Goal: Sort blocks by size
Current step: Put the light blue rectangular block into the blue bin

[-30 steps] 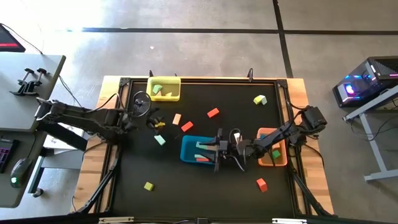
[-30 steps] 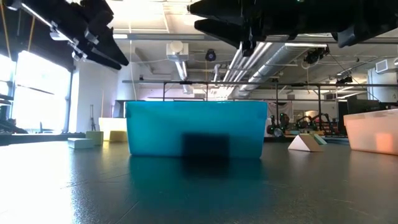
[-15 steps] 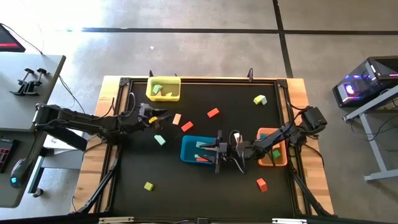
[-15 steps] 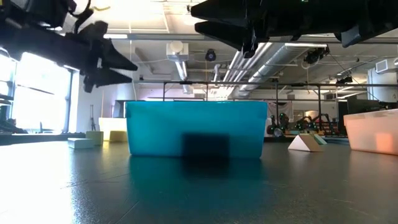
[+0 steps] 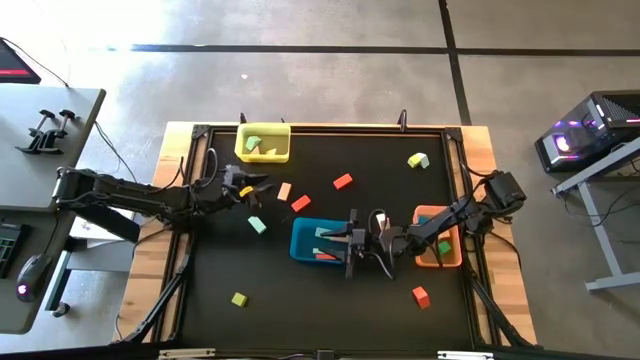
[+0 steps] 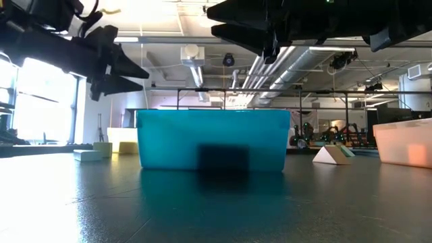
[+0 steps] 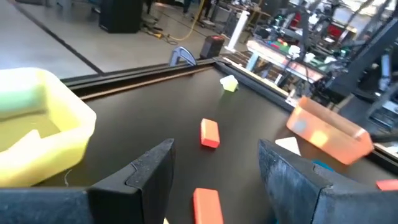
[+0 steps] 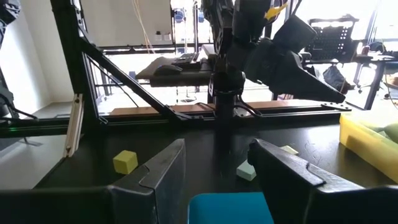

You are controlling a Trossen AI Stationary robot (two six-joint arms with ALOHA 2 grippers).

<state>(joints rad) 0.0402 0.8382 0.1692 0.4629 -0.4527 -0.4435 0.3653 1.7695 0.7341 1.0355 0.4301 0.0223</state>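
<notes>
My left gripper is open and empty above the table's left half, level and pointing toward the right edge; it also shows in the left wrist view. A tan bar and an orange-red block lie flat just beyond it. My right gripper is open and empty over the blue tray; it also shows in the right wrist view. Other blocks lie on the mat: a red one, a pale green one, a lime one, a red one and a lime-and-pale-green pair.
The yellow tray at the far left holds green blocks. The orange tray stands right of the blue tray, under my right arm. The blue tray holds pale and red blocks. A raised frame rims the black mat.
My left gripper has swung from beside the yellow tray toward the table's right edge and a little nearer, has come lower and has turned level. It stands still in the last half second. My right gripper has kept still.
</notes>
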